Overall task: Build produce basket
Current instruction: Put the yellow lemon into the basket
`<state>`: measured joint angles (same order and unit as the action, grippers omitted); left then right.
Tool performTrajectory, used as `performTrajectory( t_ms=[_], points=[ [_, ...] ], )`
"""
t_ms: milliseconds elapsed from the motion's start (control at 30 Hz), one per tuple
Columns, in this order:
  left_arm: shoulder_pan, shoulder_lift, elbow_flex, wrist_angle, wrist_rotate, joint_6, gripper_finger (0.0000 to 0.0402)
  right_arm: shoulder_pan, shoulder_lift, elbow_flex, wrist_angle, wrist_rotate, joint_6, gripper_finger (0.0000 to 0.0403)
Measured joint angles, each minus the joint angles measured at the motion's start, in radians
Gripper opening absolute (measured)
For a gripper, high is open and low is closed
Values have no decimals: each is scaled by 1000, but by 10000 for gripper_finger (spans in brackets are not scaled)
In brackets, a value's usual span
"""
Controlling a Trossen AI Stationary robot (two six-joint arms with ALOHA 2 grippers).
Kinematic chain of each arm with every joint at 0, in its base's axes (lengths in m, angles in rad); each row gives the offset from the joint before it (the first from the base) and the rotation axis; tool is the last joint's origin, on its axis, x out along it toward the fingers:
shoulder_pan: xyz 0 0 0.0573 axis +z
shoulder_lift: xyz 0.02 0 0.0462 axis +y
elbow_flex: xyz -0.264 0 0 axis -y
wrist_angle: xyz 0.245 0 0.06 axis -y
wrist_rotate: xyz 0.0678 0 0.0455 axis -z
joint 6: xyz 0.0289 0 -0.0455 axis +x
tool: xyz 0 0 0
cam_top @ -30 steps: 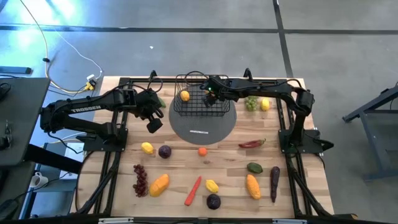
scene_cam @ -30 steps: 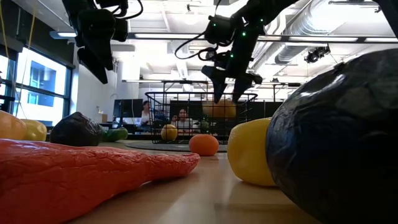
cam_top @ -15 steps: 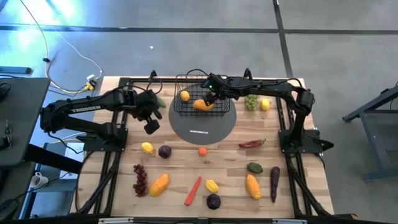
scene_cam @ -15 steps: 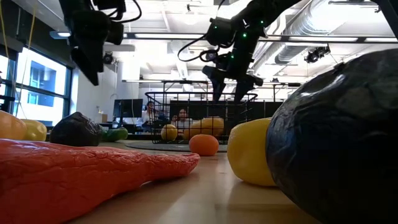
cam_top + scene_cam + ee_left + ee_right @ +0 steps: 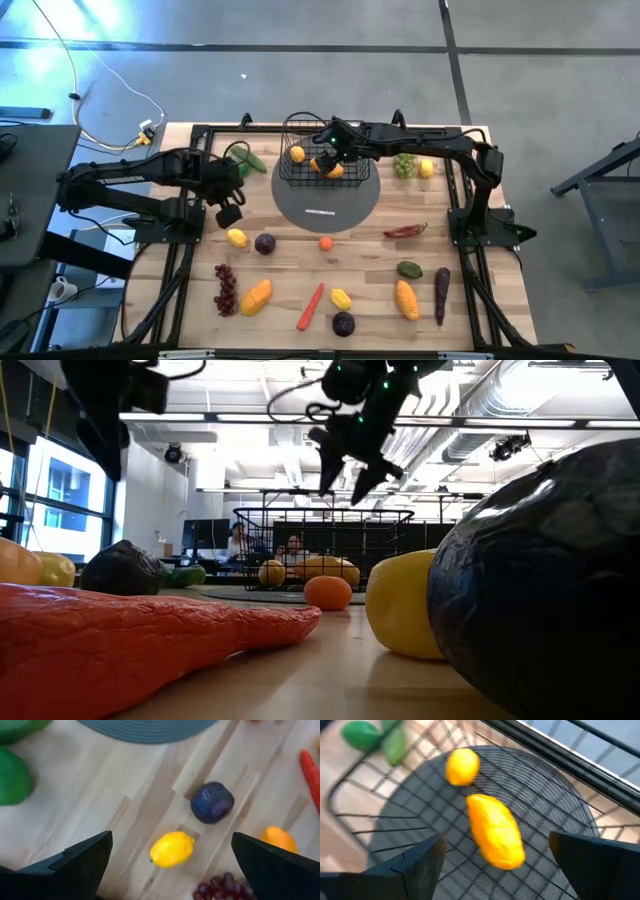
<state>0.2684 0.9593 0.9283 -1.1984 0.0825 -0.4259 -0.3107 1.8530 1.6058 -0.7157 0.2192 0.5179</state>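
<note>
The small yellow lemon (image 5: 171,849) is seen on the wooden bench (image 5: 370,290), directly below the spread, empty left gripper (image 5: 229,213) — the nearer one — while the released right gripper (image 5: 330,152) hangs over the black wire-mesh basket (image 5: 290,175).

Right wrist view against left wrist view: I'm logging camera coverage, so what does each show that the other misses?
Only the right wrist view shows the basket holding a mango and a lemon. Only the left wrist view shows a plum, a lemon on the table and grapes. Both share the grey mat and open jaws.
</note>
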Motion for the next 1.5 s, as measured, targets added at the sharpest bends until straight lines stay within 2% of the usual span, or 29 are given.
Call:
performTrajectory(
  t_ms=[200,500,667,833,1067,1500],
  points=[
    [-99,-39,0,-19,-4,33,397,51,0,50,-7,-1,-29,335],
    [-236,-22,0,-18,-7,326,397,92,0,130,-112,-3,-48,335],
    [-267,18,0,-18,-16,474,397,91,0,192,-195,53,-49,335],
    [-280,93,0,-18,-15,567,397,81,0,261,-290,130,-55,335],
    [-307,252,0,-17,2,613,397,44,0,373,-468,150,-81,335],
    [-357,485,0,-3,2,613,397,28,1,385,-486,156,-156,335]
  ],
)
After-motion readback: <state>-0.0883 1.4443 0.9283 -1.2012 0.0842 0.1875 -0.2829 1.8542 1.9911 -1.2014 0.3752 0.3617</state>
